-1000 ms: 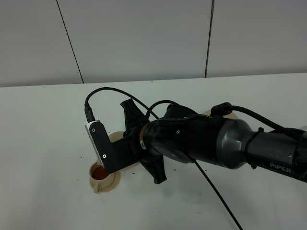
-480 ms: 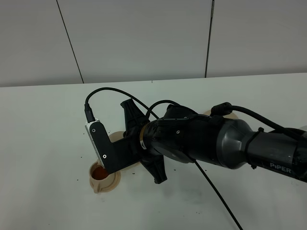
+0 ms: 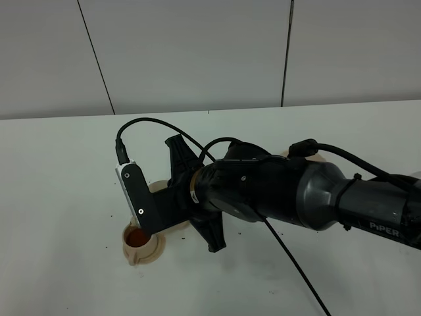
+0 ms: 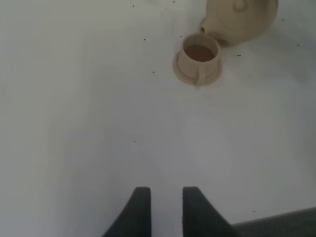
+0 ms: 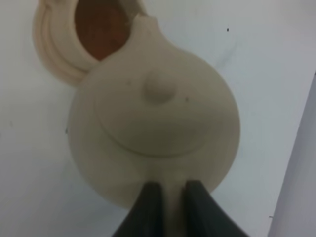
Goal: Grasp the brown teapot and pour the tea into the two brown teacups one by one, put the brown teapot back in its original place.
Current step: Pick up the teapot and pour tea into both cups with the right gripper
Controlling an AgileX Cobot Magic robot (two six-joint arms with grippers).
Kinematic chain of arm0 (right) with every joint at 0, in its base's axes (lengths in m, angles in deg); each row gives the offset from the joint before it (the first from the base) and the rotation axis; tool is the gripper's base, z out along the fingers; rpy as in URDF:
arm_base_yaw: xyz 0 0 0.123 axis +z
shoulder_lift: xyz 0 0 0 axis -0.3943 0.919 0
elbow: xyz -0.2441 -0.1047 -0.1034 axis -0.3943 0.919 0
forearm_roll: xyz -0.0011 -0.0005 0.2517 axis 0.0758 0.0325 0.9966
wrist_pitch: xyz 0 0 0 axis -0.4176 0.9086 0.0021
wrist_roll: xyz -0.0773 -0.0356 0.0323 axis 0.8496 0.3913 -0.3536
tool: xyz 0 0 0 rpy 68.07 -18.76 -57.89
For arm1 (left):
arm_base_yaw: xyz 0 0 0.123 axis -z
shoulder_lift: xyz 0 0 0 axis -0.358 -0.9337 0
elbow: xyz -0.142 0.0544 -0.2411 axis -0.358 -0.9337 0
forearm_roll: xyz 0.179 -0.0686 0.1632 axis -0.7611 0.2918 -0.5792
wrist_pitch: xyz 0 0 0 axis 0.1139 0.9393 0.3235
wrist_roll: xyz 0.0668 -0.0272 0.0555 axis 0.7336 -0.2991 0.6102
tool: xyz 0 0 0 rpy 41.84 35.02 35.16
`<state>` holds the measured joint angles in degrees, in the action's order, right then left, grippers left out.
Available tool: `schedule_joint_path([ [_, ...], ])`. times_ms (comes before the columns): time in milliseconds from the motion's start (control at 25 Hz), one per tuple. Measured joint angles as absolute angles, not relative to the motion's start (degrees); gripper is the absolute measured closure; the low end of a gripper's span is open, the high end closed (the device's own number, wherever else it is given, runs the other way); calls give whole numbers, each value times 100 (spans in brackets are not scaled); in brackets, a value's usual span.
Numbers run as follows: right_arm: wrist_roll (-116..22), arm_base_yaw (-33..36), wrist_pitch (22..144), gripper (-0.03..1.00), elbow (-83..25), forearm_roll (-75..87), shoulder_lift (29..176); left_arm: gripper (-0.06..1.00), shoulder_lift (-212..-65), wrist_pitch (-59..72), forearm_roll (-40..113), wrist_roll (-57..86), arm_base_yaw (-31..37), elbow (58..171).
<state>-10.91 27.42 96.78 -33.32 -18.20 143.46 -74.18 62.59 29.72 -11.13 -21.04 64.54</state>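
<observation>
- Progress, as a judgement: mid-pour, roughly halfway at best. Reddish-brown tea sits in one teacup [image 4: 199, 57], so cup no. 1 looks at least partly filled.
- Second teacup: not clearly in any view. Tan patch beside the arm in the exterior view is too hidden to name, so can't tell if it's filled.
- Left to do, prob.: finish this cup, pour (or confirm) the other, then set the pot back on its wide saucer. Only a tan sliver shows behind the arm in the exterior view; can't confirm that's the saucer.
- Brown teapot [image 5: 158, 133]: held off the table [image 4: 74, 123], just beside the filled cup, w/ spout [image 5: 140, 22] reaching over the cup's rim. Hidden under the arm in the exterior view.
- Look of the pot: squat, round, light tan, matte. Lid seated, knob [image 5: 160, 89] centred, no spill seen on the body.
- Right gripper [image 5: 173, 183]: clamped on the pot's handle, fingers tight to either side.
- Left gripper [image 4: 163, 190]: empty, fingers a little parted, hanging over bare table well apart from cup and pot.
- A few dark specks on the table round the cup; nature unclear.
</observation>
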Motion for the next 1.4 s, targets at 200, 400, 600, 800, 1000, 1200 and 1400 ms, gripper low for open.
schedule_joint_path([
  [200, -1091, 2742, 9763, 87, -3519, -1742, 14346, 71, -7418, 6259, 2972, -1113, -2104, 6454],
  [400, -1091, 2742, 9869, 87, -3519, -1517, 14341, 71, -7418, 6259, 2972, -1113, -2104, 6454],
  [600, -1091, 2742, 9880, 87, -3519, -1278, 14341, 71, -7418, 6259, 2972, -1113, -2104, 6454],
  [800, -1091, 2742, 9886, 87, -3519, -1068, 14341, 71, -7418, 6259, 2972, -1113, -2104, 6454],
  [1000, -1091, 2742, 9971, 87, -3519, -918, 14341, 71, -7418, 6259, 2972, -1113, -2104, 6454],
  [1200, -1091, 2736, 10114, 87, -3519, -771, 14315, 71, -7418, 6259, 2972, -1113, -2104, 6454],
  [1400, -1079, 2670, 10177, 87, -3519, -555, 14106, 71, -7418, 6259, 2972, -1113, -2104, 6454],
])
